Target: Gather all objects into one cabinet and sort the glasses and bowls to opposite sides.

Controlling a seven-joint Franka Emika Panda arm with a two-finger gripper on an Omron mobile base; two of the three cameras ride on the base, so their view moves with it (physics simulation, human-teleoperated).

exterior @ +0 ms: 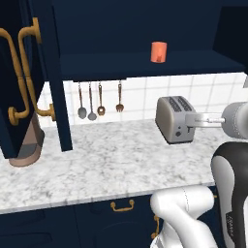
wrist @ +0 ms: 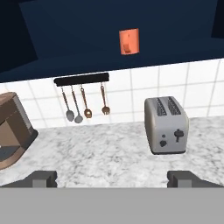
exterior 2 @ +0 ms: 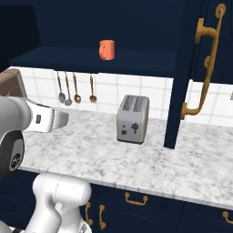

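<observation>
The pincer (wrist: 112, 178) is hovering with fingertips wide apart and empty over the marble worktop (wrist: 100, 153). An orange tumbler (wrist: 130, 41) is standing upright on the cabinet shelf (wrist: 78, 61), lying above and ahead of the pincer, slightly right, past the toaster (wrist: 166, 124).
</observation>
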